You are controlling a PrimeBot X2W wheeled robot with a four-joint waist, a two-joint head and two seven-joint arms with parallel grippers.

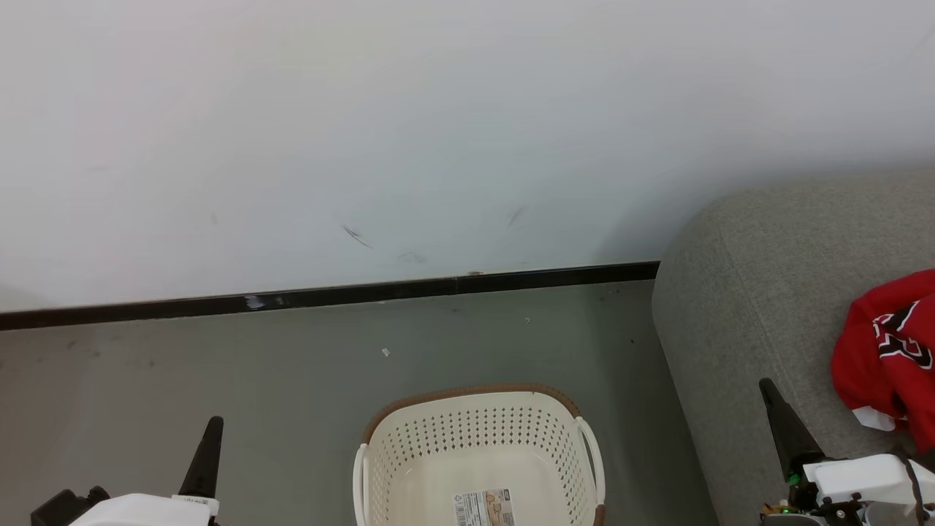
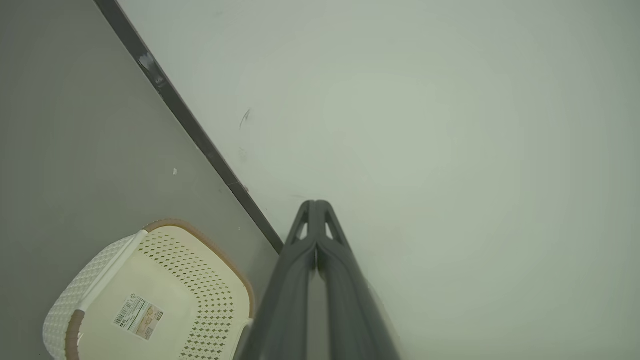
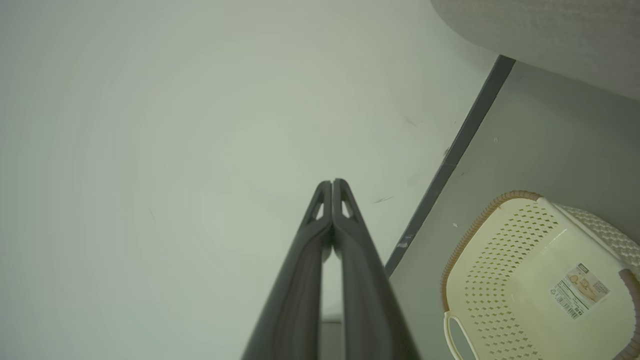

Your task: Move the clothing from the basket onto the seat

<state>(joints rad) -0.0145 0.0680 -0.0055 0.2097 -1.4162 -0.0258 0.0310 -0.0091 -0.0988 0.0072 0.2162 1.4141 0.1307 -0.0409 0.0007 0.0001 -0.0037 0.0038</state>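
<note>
The left gripper (image 1: pixel 214 422) has its two long dark fingers pressed together tip to tip, holding nothing; the left wrist view (image 2: pixel 316 202) shows the same. The right gripper (image 1: pixel 765 383) is likewise fully closed and empty (image 3: pixel 332 181). Both point forward and slightly down, toward the white wall (image 1: pixel 438 131).

The bright red jersey clothing (image 1: pixel 876 358) lies bunched on the grey woven-fabric seat (image 1: pixel 752 307), just right of the right fingertips and apart from them. The heap's long axis runs away from the robot, and its black, white-outlined numeral faces up.

The cream-white perforated plastic basket (image 1: pixel 467 431) stands upright on the grey floor (image 1: pixel 292 380) between the two pairs of fingers. Its mouth faces up and its brown-rimmed end points at the black skirting strip (image 1: pixel 453 283). A paper label (image 1: pixel 483 508) lies on its bottom. Its near end is cut off, so I cannot tell its long axis.
</note>
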